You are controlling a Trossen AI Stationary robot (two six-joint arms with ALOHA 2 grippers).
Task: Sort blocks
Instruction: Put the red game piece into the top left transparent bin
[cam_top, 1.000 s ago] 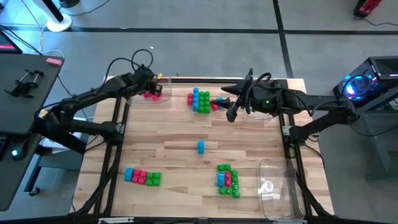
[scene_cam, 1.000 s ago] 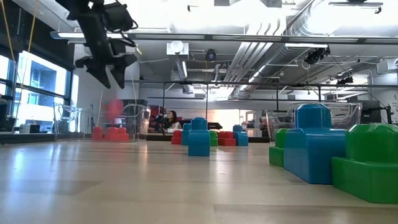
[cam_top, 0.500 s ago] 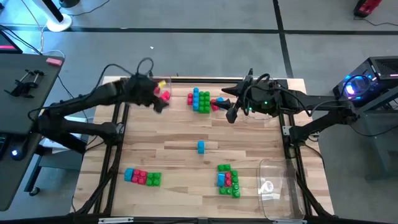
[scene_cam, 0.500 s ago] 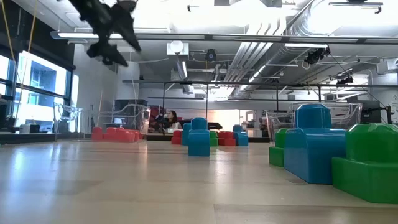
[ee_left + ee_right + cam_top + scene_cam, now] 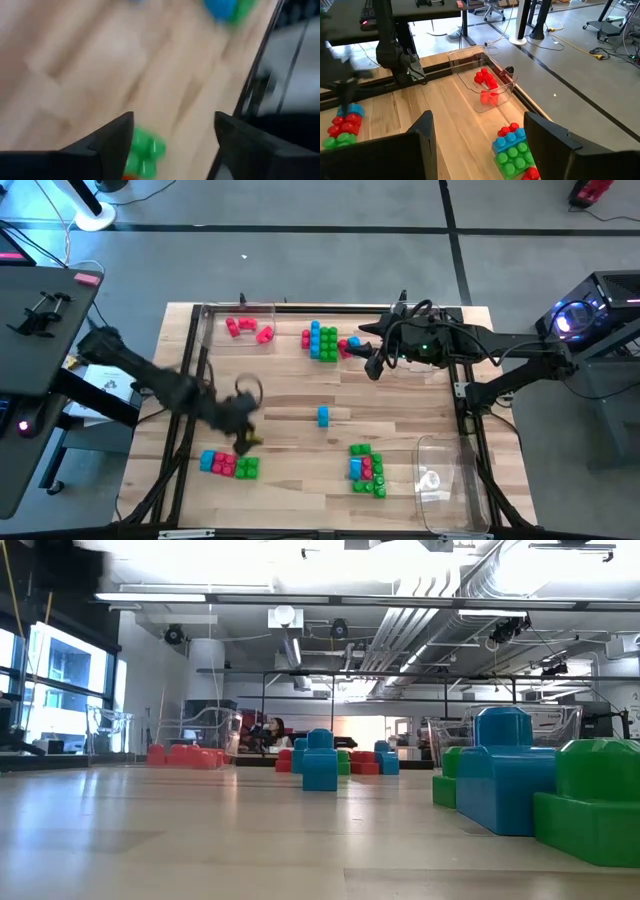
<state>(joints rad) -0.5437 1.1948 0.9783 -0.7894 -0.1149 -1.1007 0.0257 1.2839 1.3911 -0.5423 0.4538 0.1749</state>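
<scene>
The blocks lie in groups on the wooden table. Red ones (image 5: 248, 328) sit in a clear tray (image 5: 215, 315) at the far left. A blue, green and red cluster (image 5: 322, 340) lies far centre, and a single blue block (image 5: 323, 416) in the middle. A blue-red-green bar (image 5: 228, 465) lies near left, a mixed cluster (image 5: 367, 468) near right. My left gripper (image 5: 243, 440) hangs open well above the bar's far side, with green studs (image 5: 142, 152) below its fingers. My right gripper (image 5: 373, 368) hovers open beside the far cluster, holding nothing.
A second clear tray (image 5: 440, 480) lies at the near right corner, partly over the table's edge. Bare wood stretches between the single blue block and the groups. Black frame rails (image 5: 195, 380) run along the table's left and right sides.
My left gripper has swung fast from over the far-left tray toward the table's near edge, turning as it went, and now hangs above the near-left bar. One red block has dropped into the tray with the others. The other blocks have not moved.
</scene>
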